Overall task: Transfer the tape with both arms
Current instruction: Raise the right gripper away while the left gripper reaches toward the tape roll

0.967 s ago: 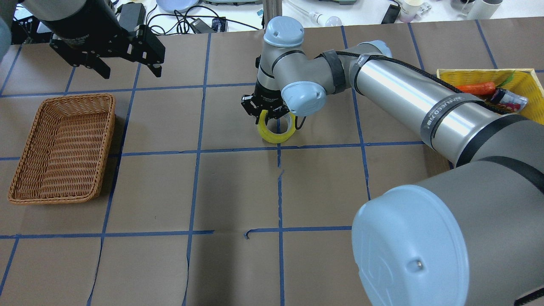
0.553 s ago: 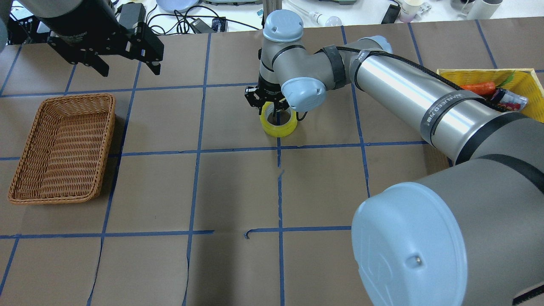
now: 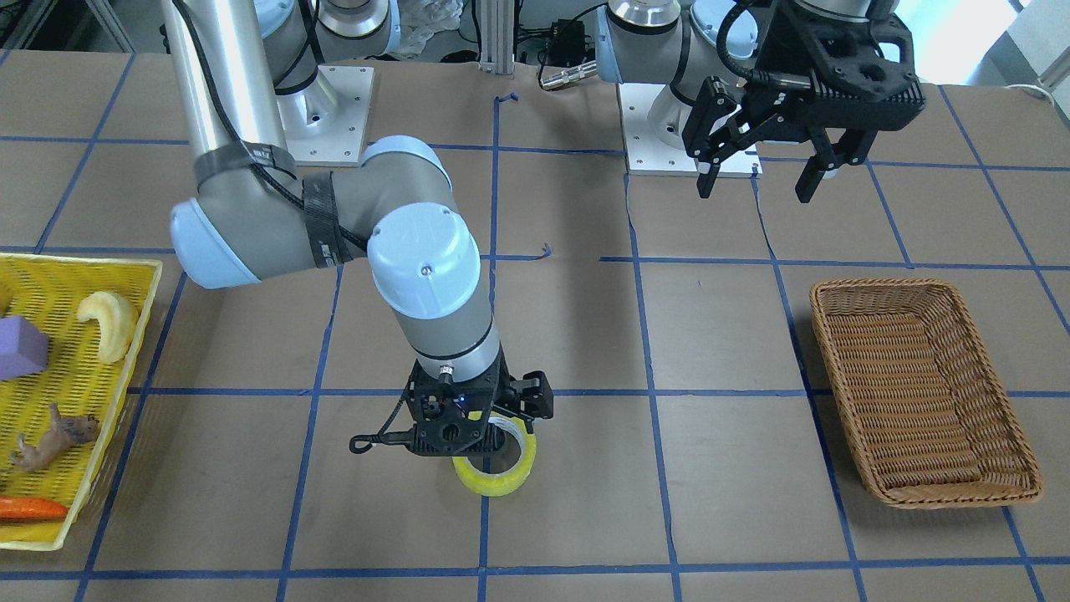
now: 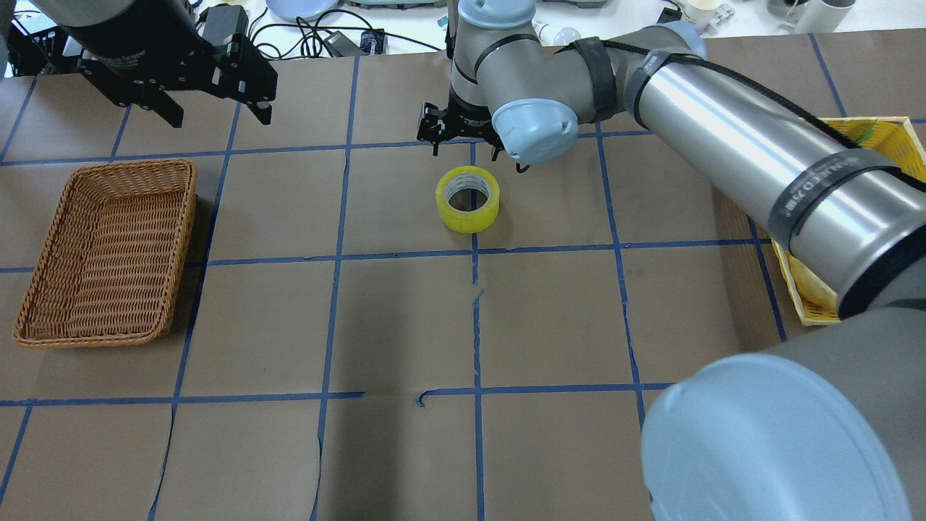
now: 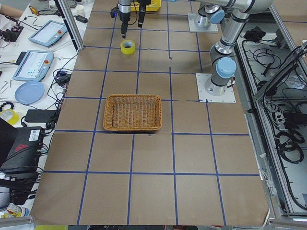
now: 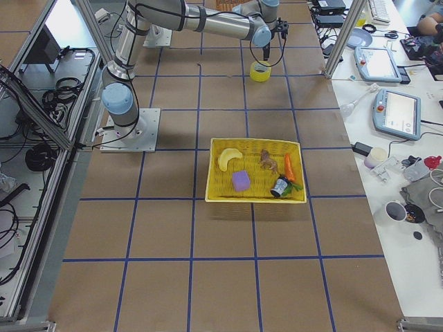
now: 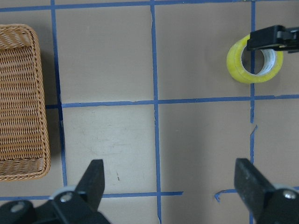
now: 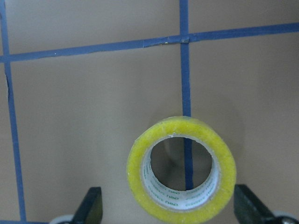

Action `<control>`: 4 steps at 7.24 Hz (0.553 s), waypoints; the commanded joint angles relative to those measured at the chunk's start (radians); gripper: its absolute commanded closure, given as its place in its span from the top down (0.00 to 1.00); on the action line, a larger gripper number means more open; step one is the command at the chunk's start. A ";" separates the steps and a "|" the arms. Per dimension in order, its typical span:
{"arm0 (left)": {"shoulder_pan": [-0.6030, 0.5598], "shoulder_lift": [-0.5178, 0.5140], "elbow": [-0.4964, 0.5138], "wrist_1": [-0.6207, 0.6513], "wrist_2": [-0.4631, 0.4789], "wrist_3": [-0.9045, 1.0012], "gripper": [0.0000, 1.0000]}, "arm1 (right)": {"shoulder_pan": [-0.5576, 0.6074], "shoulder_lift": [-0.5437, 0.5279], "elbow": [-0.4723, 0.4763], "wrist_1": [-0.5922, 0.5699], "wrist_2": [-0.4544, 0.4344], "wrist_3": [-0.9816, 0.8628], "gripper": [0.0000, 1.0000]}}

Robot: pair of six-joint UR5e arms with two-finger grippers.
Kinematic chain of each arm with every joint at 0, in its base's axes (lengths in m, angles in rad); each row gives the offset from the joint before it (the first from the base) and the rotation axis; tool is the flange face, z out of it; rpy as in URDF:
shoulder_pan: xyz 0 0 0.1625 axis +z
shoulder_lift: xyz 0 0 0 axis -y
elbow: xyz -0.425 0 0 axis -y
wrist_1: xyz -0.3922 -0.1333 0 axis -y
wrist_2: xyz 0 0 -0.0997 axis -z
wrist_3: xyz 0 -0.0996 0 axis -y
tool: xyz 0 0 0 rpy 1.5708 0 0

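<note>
The yellow tape roll (image 4: 467,200) lies flat on the brown table near its middle, hole up, with its pale core showing. My right gripper (image 4: 464,147) hangs open and empty just above and beyond it. In the right wrist view the tape (image 8: 182,170) sits between and below the spread fingers (image 8: 91,207), touching neither. In the front view the right gripper (image 3: 481,414) hovers over the tape (image 3: 495,470). My left gripper (image 4: 221,116) is open and empty, high over the far left of the table. Its wrist view shows the tape (image 7: 254,58) far off.
An empty wicker basket (image 4: 108,246) sits at the table's left, below my left gripper; it also shows in the front view (image 3: 919,393). A yellow tray (image 3: 84,262) holding toys, among them a pale banana shape, a carrot and a purple block, sits at the right end.
My right gripper has let go of the tape, opened and risen away toward the far side. The tape, held tilted before, now lies flat on the table. The left arm barely moved.
</note>
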 commanded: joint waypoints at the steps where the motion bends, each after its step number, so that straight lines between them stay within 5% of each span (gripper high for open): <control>1: -0.003 -0.033 0.007 0.000 -0.005 -0.003 1.00 | -0.062 -0.180 0.002 0.197 -0.074 -0.055 1.00; 3: -0.006 -0.129 -0.015 0.009 -0.016 0.002 1.00 | -0.111 -0.335 0.002 0.413 -0.146 -0.155 1.00; 4: -0.032 -0.195 -0.015 0.122 -0.017 0.002 1.00 | -0.140 -0.381 0.006 0.505 -0.146 -0.214 1.00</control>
